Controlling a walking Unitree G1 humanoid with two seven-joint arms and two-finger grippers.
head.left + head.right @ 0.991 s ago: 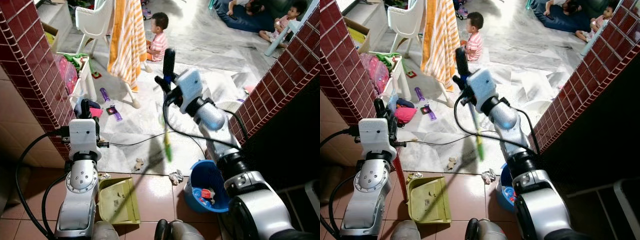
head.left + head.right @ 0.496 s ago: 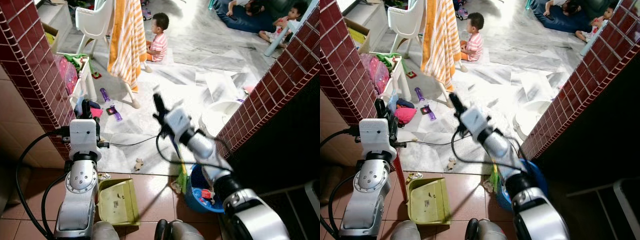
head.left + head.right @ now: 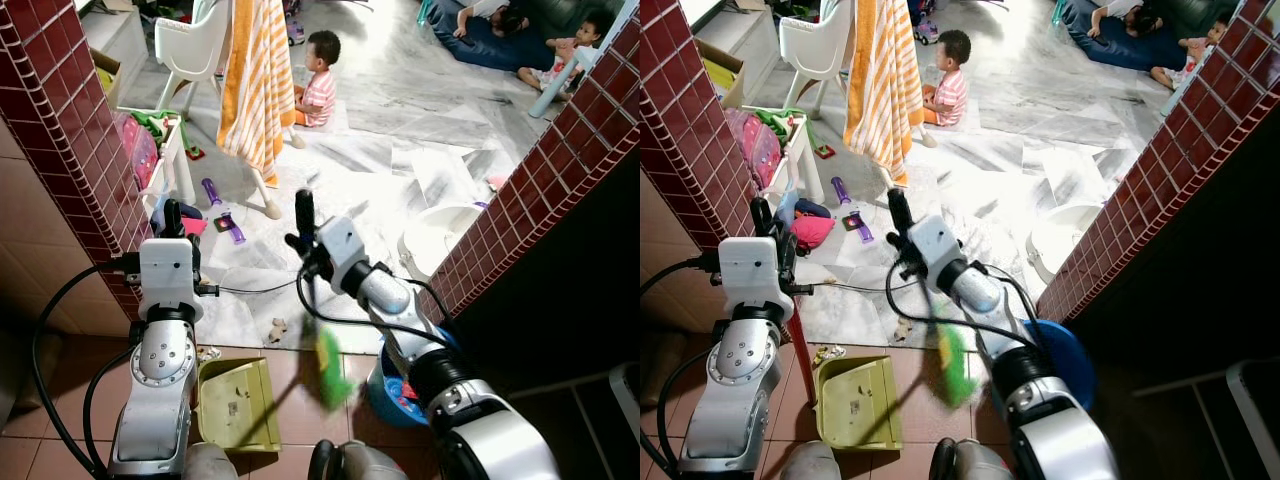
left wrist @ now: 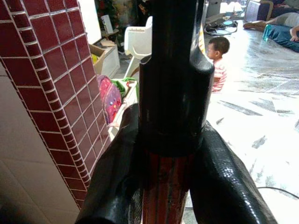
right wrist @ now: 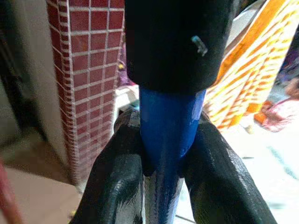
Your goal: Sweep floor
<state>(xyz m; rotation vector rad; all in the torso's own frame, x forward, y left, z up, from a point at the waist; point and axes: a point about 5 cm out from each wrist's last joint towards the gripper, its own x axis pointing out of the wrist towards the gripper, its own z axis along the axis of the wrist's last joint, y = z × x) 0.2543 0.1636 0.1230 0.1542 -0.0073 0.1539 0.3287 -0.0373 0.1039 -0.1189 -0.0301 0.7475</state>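
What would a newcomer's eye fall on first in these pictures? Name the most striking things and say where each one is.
The right pincer, raised mid-scene, is shut on a blue-handled broom whose blurred green head hangs over the brown tiles. Beside it to the left, a green dustpan lies on the floor, its red handle clamped in the left pincer. Beyond, a small child sits on the marble floor by an orange striped towel.

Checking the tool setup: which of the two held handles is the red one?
The red handle is in the left gripper, going down to the dustpan. The right gripper holds the blue broom handle.
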